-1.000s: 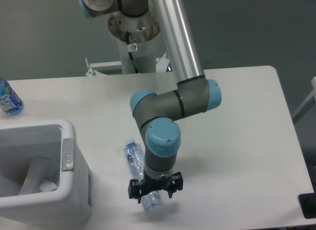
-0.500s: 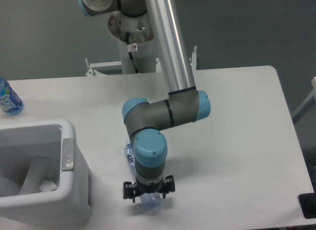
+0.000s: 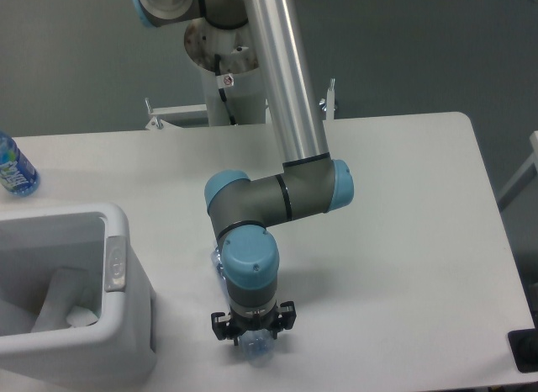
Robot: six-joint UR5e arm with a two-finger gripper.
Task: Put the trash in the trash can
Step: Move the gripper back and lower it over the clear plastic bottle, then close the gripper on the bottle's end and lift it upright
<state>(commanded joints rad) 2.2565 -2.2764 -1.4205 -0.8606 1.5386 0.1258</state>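
**Claw down on the squashed bottle**

From the one camera: the squashed bottle [image 3: 255, 348] is see-through and bluish, bumpy and bent. It lies on the white bench [image 3: 403, 241], mostly hidden under the arm. The black claw [image 3: 253, 331] sits right over it, one finger on each side; I cannot tell if it squeezes. The trash can [image 3: 118, 325] is white smooth plastic, boxy with round corners and a grey tab. A white crumpled wad [image 3: 80, 315] lies inside.

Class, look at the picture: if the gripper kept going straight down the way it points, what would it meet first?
Most likely the crushed bottle, which lies on the table right beneath the gripper. How much gap remains between them is unclear from this view.
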